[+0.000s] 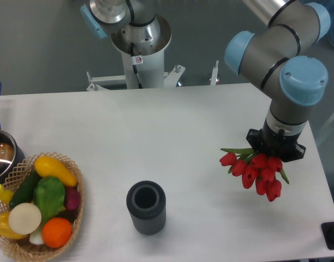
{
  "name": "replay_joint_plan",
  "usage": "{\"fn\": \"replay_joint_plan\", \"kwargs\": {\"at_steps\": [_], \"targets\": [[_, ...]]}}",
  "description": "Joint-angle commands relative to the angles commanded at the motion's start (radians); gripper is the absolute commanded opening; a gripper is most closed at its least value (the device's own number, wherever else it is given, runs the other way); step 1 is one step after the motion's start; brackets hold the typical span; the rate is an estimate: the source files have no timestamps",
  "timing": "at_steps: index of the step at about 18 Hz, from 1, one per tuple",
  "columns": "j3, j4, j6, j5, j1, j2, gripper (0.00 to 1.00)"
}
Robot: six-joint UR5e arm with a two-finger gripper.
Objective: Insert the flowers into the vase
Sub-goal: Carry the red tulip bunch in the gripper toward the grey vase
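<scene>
- So the gripper [275, 146] is out on the right side of the table, and the red tulip bunch [257, 172] hangs off it. The buds poke out toward the camera and to the left, with leaves fanning sideways. The fingers themselves show black on both sides of the bunch, under the wrist, and the jaws are closed. They're clamped on the stems, and the bunch is held up.
- The ribbed dark grey vase [146, 207] stands upright, mouth open, well to the left of the flowers and nearer the front edge.
- Biggest worry: the bunch looks wider than that mouth. Come in a bit off-centre and the stems or leaves catch the thick rim and the vase tips or slides.
- Can't see the stem ends at all, so lining them up is kinda blind.
- The wicker basket of vegetables [74, 218] and the steel pot [2, 158] sit further left, probably out of the way unless the arm overshoots.
</scene>
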Motion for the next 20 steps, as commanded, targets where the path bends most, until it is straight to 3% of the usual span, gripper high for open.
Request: {"fn": "replay_joint_plan", "kwargs": {"at_steps": [9,14,17,20], "targets": [[0.000,0.006,0.005,-0.133,-0.011,0.070,0.00],[-0.041,0.009,0.005,-0.274,-0.011,0.155,0.00],[-0.078,0.063,-0.006,-0.402,-0.006,0.181,0.00],[-0.107,0.104,-0.037,-0.449,0.000,0.198,0.00]]}}
